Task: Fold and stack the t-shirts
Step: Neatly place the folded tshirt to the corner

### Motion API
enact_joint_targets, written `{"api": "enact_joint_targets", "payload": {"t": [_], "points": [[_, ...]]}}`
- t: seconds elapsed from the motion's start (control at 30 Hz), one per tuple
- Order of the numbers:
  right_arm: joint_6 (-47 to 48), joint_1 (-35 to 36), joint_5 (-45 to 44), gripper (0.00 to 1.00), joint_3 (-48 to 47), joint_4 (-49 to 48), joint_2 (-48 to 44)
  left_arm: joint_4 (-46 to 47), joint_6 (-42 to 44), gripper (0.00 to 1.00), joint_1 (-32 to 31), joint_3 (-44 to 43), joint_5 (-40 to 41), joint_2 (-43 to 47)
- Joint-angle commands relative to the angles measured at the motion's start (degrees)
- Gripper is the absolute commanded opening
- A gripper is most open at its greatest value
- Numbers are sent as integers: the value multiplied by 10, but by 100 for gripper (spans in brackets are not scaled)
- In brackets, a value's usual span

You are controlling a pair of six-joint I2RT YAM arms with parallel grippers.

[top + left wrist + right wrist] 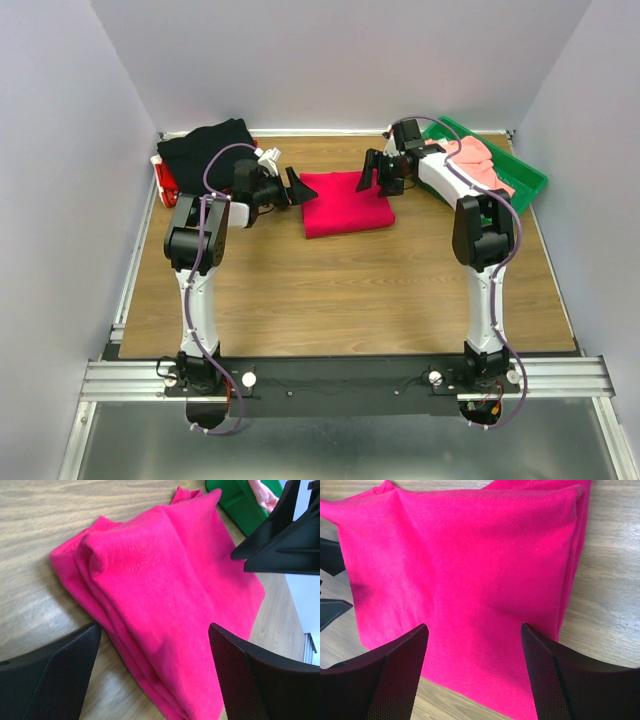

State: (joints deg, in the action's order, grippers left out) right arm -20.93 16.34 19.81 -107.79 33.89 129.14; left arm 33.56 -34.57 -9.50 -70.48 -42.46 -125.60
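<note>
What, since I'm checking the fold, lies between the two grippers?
The folded crimson shirt lies between the left gripper and right gripper; the top view shows it.

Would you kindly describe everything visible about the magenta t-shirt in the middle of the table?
The magenta t-shirt is soft, fine-knit cloth, folded into a rough rectangle of several layers, its stacked edges showing along one side. It lies flat on the wooden table, near its middle. The left end effector and right end effector hang open at opposite sides, neither gripping it.
</note>
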Motion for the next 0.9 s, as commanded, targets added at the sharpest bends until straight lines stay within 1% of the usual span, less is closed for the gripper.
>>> {"api": "enact_joint_targets", "payload": {"t": [0.0,0.27,0.43,0.67,0.77,0.83,0.87], "points": [[3,0,16,81,9,-7,14,-4,-15,96,-1,-9,-10,-34],[2,2,31,80,20,-8,26,-3,-29,96,-11,-9,-1,-37],[1,2,32,80,20,-7,30,-3,-45,94,-28,-17,-1,-44],[-5,4,44,80,28,-8,39,5,-69,92,-54,-1,11,-43],[-3,4,46,79,36,-8,39,5,-76,89,-66,-4,15,-44],[1,7,46,79,42,-8,37,5,-82,83,-70,-6,19,-44],[3,7,45,79,43,-8,35,5,-84,77,-72,-5,25,-43]]}}
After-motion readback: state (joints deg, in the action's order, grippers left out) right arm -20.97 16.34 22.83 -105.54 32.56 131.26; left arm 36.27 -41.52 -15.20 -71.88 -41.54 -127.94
